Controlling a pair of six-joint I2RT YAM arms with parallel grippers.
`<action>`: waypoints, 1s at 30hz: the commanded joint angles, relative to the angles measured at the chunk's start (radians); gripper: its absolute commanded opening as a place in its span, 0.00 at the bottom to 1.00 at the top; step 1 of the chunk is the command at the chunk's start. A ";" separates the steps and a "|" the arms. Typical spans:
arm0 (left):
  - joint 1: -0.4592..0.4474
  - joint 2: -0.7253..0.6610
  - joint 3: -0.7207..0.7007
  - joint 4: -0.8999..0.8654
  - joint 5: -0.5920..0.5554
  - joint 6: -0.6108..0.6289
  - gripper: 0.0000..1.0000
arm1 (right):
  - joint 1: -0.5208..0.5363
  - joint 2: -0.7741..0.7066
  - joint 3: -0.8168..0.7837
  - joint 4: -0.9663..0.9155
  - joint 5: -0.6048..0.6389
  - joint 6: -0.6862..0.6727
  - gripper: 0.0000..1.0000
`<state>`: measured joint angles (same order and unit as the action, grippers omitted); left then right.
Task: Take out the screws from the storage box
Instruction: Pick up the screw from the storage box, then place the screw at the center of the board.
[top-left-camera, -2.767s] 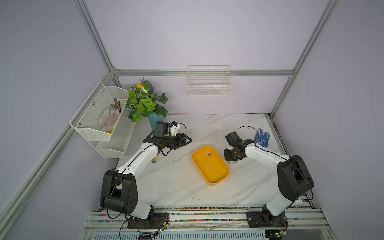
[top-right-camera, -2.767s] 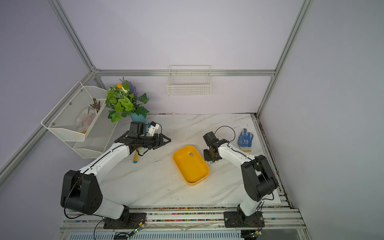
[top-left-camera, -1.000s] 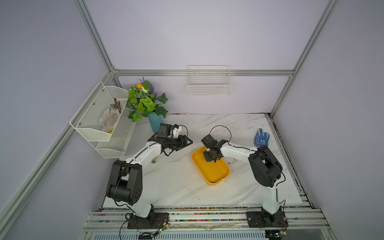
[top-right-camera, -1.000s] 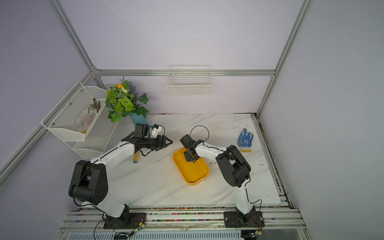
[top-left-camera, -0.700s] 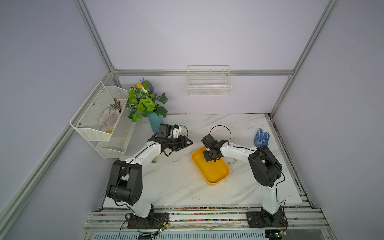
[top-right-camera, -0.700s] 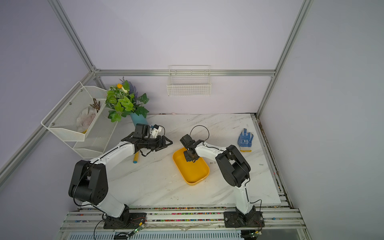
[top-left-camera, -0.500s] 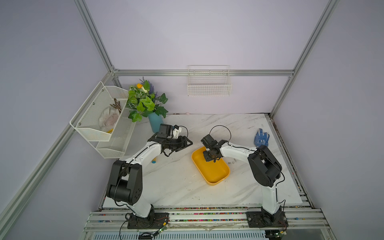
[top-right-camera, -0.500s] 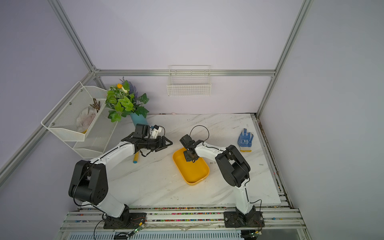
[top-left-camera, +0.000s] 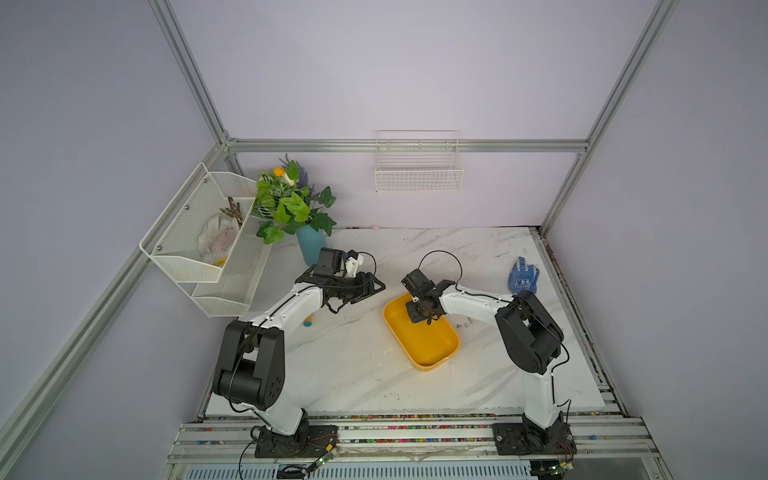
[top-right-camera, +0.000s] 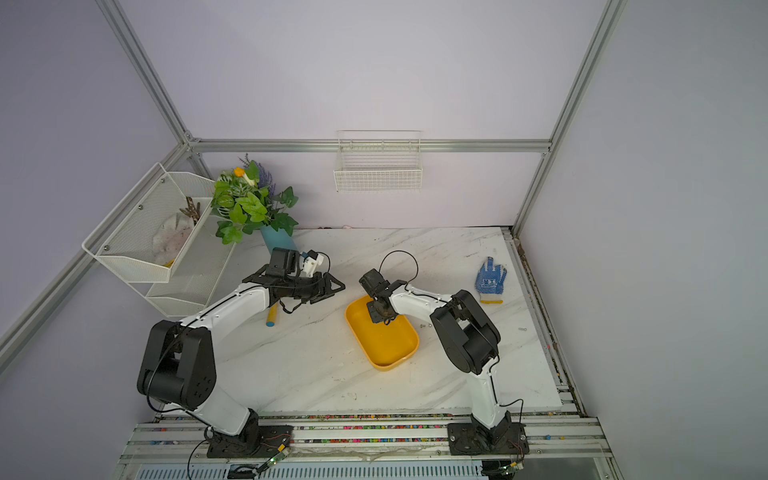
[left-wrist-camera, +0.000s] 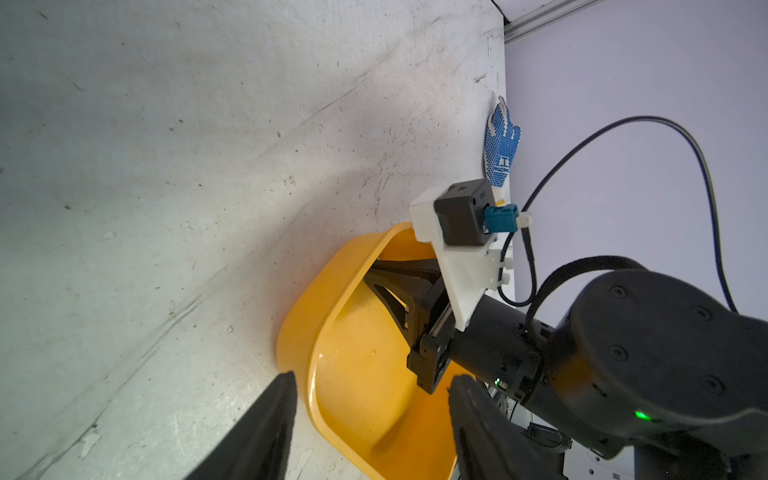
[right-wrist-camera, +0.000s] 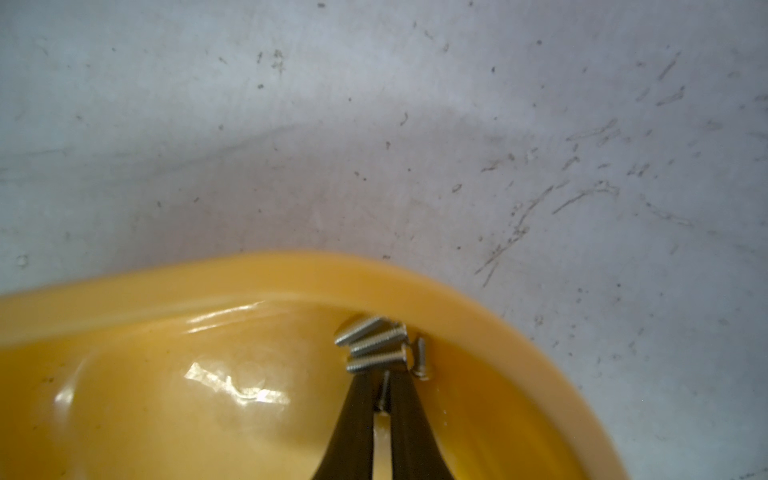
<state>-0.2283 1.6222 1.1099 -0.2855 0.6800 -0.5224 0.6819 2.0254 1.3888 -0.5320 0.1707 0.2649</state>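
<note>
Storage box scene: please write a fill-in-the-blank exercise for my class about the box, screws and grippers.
The storage box is coloured ___.
The screws huddle in one ___ of it.
The right gripper reaches into it, while the left gripper, outside, has its jaws ___.
The blue item lying flat is a ___.
Answers: yellow; corner; open; glove.

I run my left arm (top-left-camera: 291, 307) and right arm (top-left-camera: 473, 301) in a robotics lab test cell: lavender panels (top-left-camera: 415, 62) in aluminium framing (top-left-camera: 192, 79), both bases mounted on a slotted rail (top-left-camera: 415, 432) edging a marble-look tabletop (top-left-camera: 353, 374). A vased plant (top-left-camera: 291, 203) and mesh rack (top-left-camera: 195, 232) sit behind the fingers (left-wrist-camera: 270, 424) of the left gripper (top-left-camera: 374, 291); a wire basket (top-left-camera: 417, 174) hangs on the wall, well apart from them.
</note>
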 joint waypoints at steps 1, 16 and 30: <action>0.005 -0.021 -0.035 -0.023 0.002 0.019 0.63 | -0.005 0.022 -0.009 -0.035 0.009 0.000 0.06; 0.005 -0.022 -0.037 -0.011 0.008 0.018 0.63 | -0.005 -0.230 -0.043 -0.157 0.000 -0.010 0.06; 0.004 -0.016 -0.035 0.022 0.021 -0.002 0.64 | -0.071 -0.408 -0.168 -0.203 0.076 0.026 0.06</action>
<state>-0.2283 1.6203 1.1099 -0.2787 0.6811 -0.5236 0.6483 1.6527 1.2484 -0.7147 0.2176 0.2768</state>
